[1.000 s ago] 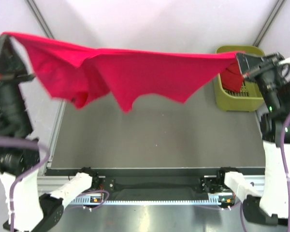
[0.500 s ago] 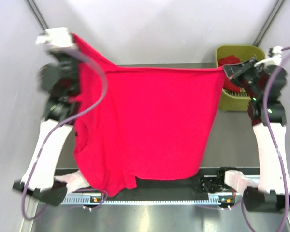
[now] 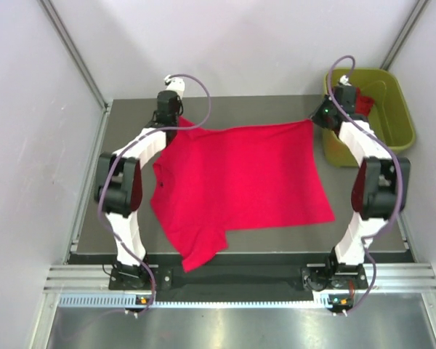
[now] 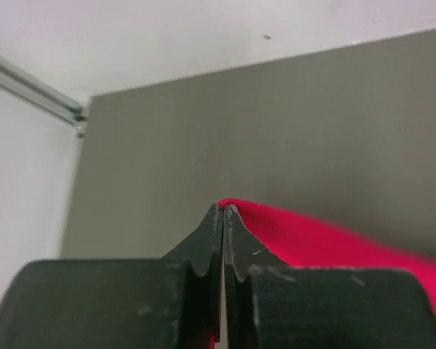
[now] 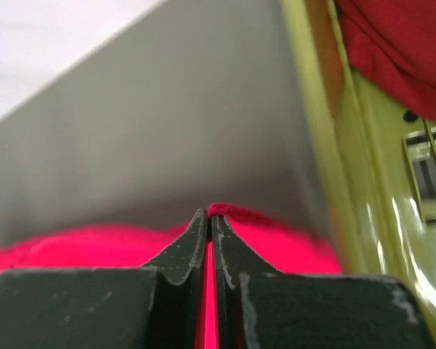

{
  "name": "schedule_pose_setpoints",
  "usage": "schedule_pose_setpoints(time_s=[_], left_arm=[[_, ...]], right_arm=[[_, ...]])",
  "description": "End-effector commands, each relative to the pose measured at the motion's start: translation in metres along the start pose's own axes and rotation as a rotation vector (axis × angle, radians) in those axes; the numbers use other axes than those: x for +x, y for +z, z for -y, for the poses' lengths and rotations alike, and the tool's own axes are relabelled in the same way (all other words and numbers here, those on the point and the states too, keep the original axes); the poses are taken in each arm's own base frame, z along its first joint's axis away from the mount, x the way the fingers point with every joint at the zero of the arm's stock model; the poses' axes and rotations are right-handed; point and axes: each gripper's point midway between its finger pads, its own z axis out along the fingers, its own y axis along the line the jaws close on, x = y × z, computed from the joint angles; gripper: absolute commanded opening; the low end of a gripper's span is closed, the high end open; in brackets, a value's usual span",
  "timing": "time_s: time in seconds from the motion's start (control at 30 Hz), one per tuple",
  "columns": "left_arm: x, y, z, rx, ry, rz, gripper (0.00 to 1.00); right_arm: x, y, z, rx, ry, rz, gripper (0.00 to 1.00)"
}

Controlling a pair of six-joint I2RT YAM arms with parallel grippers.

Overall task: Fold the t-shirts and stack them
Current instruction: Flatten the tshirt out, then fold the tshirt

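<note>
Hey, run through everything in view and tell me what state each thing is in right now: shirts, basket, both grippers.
t-shirt on the table: spread open, unfolded, pinched at both far corners.
t-shirt in the basket: crumpled, unfolded.
basket: upright, beside the table's far right corner.
left gripper: shut on one far corner of the spread shirt.
right gripper: shut on the other far corner.

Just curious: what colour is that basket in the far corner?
The basket is yellow-green, clearest in the top view.

No writing to read
We find no letters, labels, brands or numbers legible on the red t-shirt [image 3: 240,174] or the yellow-green basket [image 3: 389,109] beside it.
</note>
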Motion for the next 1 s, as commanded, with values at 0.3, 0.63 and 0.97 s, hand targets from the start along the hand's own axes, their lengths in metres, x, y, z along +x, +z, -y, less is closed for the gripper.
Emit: schedule_pose_setpoints(time_s=[0.3, 0.63, 0.97], left_arm=[[-0.011, 0.037, 0.017, -0.013, -0.169, -0.005, 0.0], [0.001, -0.025, 0.019, 0.037, -0.448, -0.233, 0.0], [0.016, -0.106, 0.024, 0.166, -0.539, -0.408, 0.0]], right_arm=[[-0.032, 0.044, -0.011, -0.021, -0.095, 0.054, 0.0], [-0.015, 0.027, -0.009, -0.008, -0.095, -0.043, 0.0], [0.019, 0.005, 0.01, 0.051, -0.076, -0.166, 0.0]])
